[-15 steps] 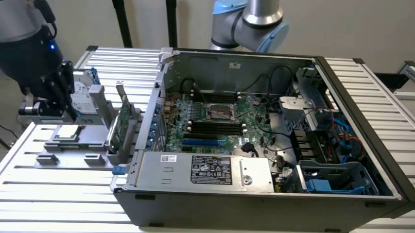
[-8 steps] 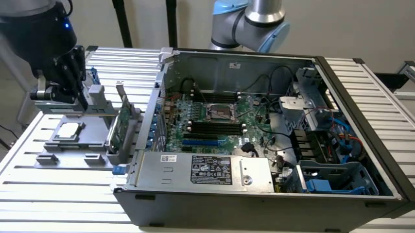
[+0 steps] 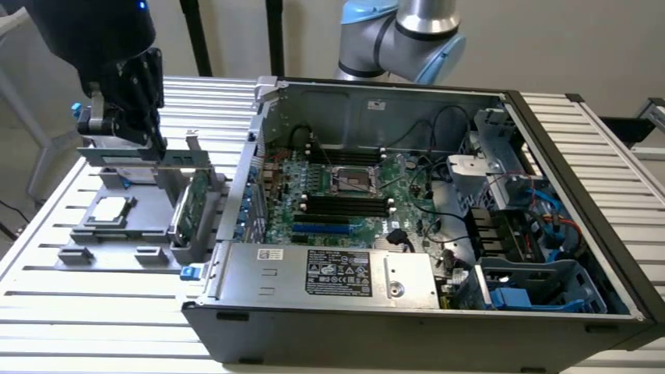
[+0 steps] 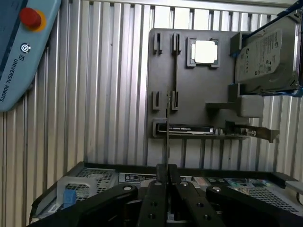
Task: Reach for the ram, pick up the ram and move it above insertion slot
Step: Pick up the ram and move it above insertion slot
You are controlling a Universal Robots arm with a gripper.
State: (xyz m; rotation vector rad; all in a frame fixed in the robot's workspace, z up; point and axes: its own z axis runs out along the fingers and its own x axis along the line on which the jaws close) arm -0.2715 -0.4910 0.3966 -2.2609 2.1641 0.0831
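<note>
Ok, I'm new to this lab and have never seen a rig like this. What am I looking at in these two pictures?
This is a robot arm working beside an open computer case on a slatted metal table. One picture is taken from a camera standing off the arm. The other is taken from a camera on the arm's wrist, looking past its own fingers. The gripper is shut on the ram, a thin memory stick, which the wrist view shows edge-on. It hangs over a grey parts tray. The tray also holds a square processor chip, a silver hard drive and a green expansion card.
</note>
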